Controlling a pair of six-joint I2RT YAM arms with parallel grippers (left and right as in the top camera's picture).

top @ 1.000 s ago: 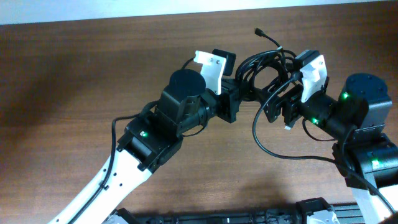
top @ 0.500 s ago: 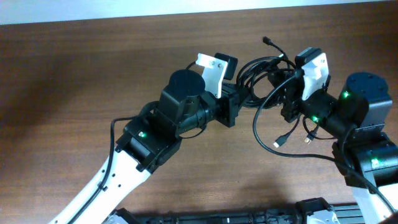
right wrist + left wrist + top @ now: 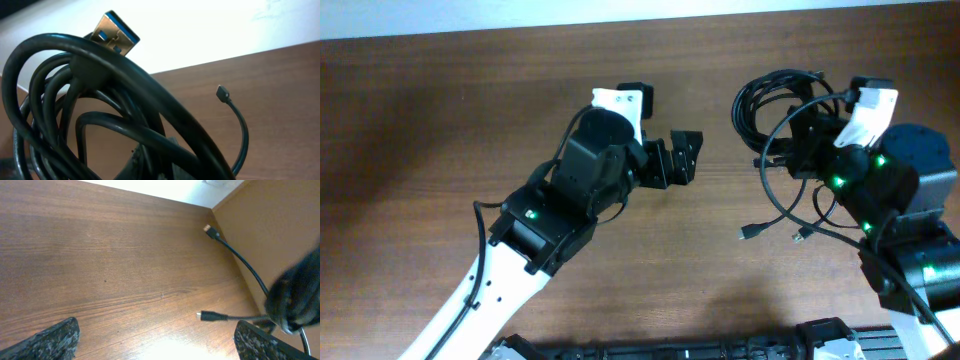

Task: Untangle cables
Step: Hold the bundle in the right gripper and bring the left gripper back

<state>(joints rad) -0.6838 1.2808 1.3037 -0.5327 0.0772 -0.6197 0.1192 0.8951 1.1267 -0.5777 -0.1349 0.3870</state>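
The cables (image 3: 772, 98) are a black coiled bundle at the right of the table, held up by my right gripper (image 3: 790, 150), which is shut on them. Two loose ends with small plugs (image 3: 748, 232) trail down toward the table front. In the right wrist view the cables (image 3: 100, 110) fill the frame around the right gripper (image 3: 160, 162), with a blue-tongued USB plug (image 3: 114, 32) on top and a small plug (image 3: 221, 92) curling to the right. My left gripper (image 3: 686, 160) stands open and empty, well left of the bundle. Between the left gripper (image 3: 155, 347) fingers there is only wood; cable ends (image 3: 208, 229) lie farther right.
The brown wooden table (image 3: 440, 120) has its pale back edge along the top. A tan side panel (image 3: 280, 225) rises at the right of the left wrist view. Both arms' bodies (image 3: 570, 190) take up the near half of the table.
My left gripper has opened, let go of the cables and drawn back to the left. My right gripper shut on the bundle and carried it to the right; two ends now hang loose.
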